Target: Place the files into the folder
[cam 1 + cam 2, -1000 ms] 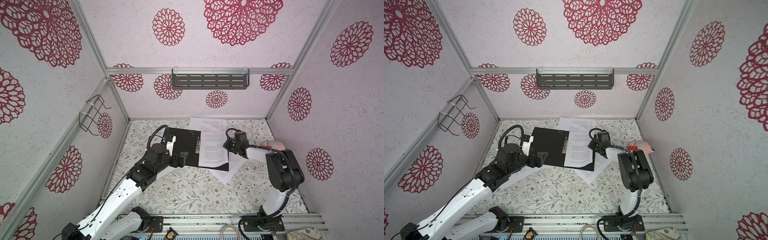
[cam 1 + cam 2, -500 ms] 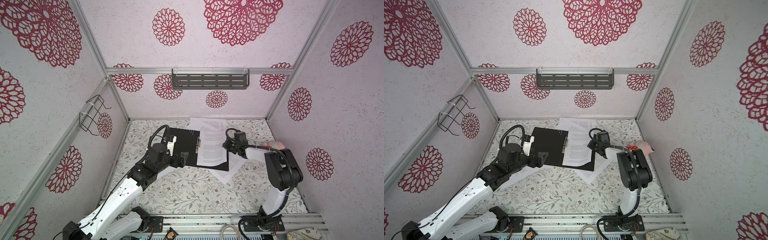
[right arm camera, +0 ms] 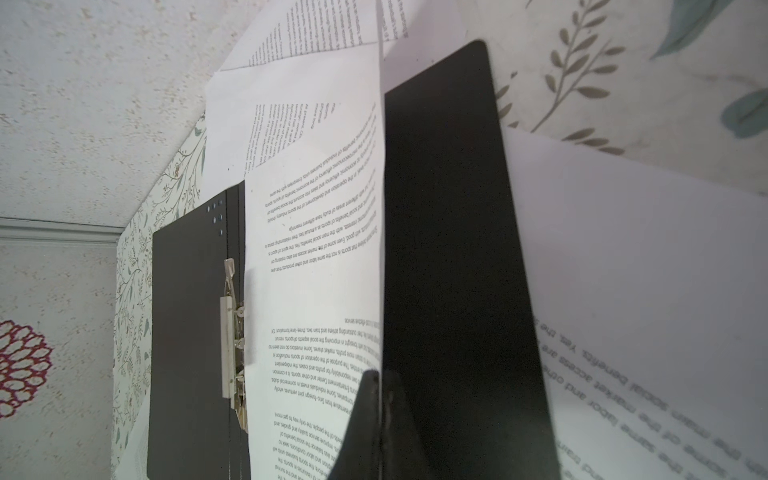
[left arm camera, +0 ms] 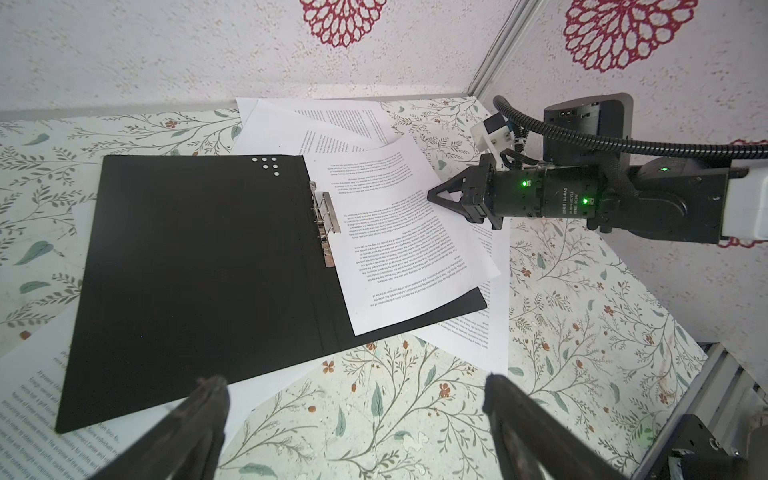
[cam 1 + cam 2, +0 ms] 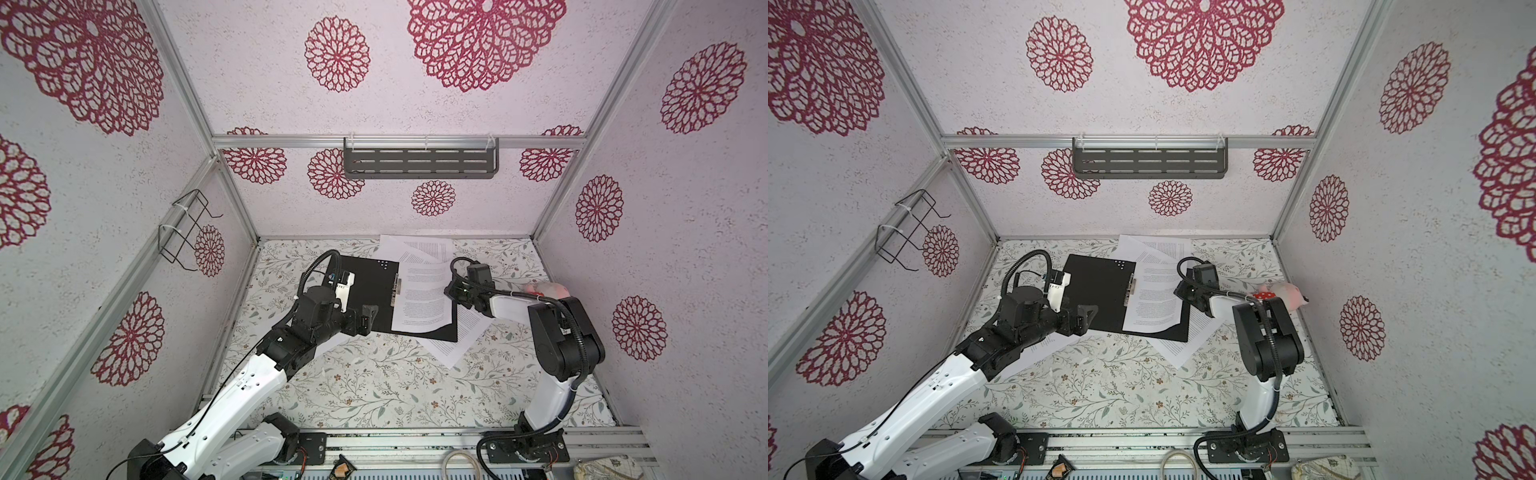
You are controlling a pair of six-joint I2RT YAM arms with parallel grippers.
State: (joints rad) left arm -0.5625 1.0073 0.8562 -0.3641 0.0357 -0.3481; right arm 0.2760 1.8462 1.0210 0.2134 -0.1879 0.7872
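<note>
Folder [image 5: 370,286] lay open; right hand [image 5: 449,291] pinched a sheet [image 5: 422,299] over its right half. Next, probably, came settling it against the clip [image 5: 397,289], then letting go. Left hand [image 5: 368,318] gaped, empty.

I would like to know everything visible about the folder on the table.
The folder lies open and flat on the floral table, its matte black inside facing up. A metal clip runs along its spine, with small pale dots near the far edge. A printed sheet lies on its right half, pinched at the edge by the shut right end effector. Loose sheets lie partly under its corners.
</note>
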